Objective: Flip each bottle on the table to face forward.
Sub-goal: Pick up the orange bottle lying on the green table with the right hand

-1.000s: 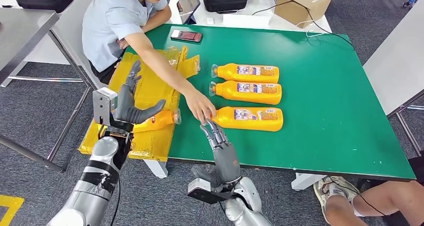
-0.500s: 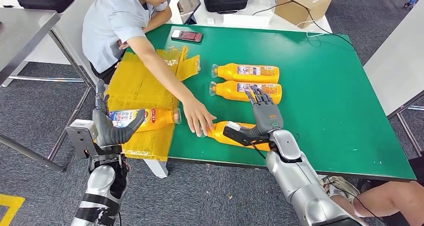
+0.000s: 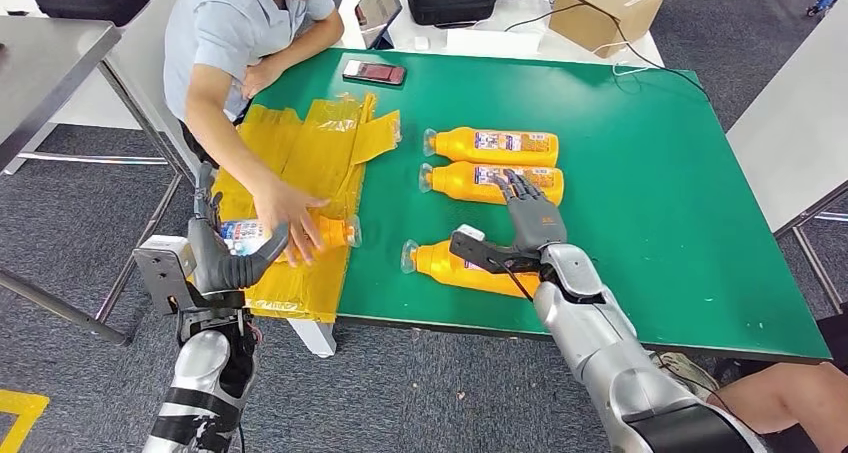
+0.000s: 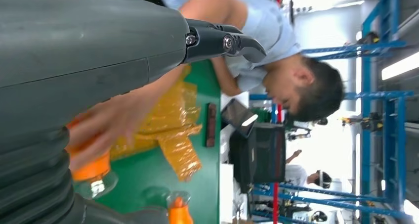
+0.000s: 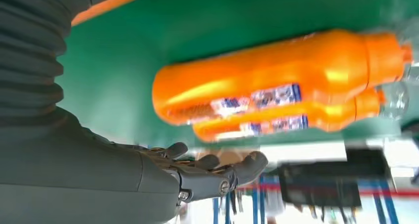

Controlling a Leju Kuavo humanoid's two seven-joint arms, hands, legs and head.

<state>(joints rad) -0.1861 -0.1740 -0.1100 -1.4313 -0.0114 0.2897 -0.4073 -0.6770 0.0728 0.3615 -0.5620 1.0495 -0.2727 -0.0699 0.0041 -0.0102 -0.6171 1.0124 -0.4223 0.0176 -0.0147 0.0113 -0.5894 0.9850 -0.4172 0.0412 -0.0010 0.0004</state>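
Orange bottles: four are lying on their sides; three on the green worktop [image 3: 640,173], one on the yellow plastic sheet [image 3: 300,163] beside it.
Nearest bottle [image 3: 450,266]: lying closest to the worktop's front edge, cap pointing toward the sheet, label partly showing from the head view, and nothing is turning this one now.
Right hand [image 3: 527,223]: hovering past that bottle, fingertips over the middle bottle, fingers [image 3: 515,188] spread and gripping nothing.
Middle bottle [image 3: 492,182] and far bottle [image 3: 490,146]: lying farther back on the worktop, labels facing up.
Fourth bottle [image 3: 290,233]: lying on the sheet, a person's hand [image 3: 285,208] resting over it.
Left hand [image 3: 222,245]: waiting off the worktop's corner, just beside the fourth bottle, fingers apart and holding nothing.
Next move: I judge the right hand should be lowering, closing round the nearest bottle and rolling it label-up.
Count: four bottles, one sheet, two people by the worktop, one phone [image 3: 373,72].
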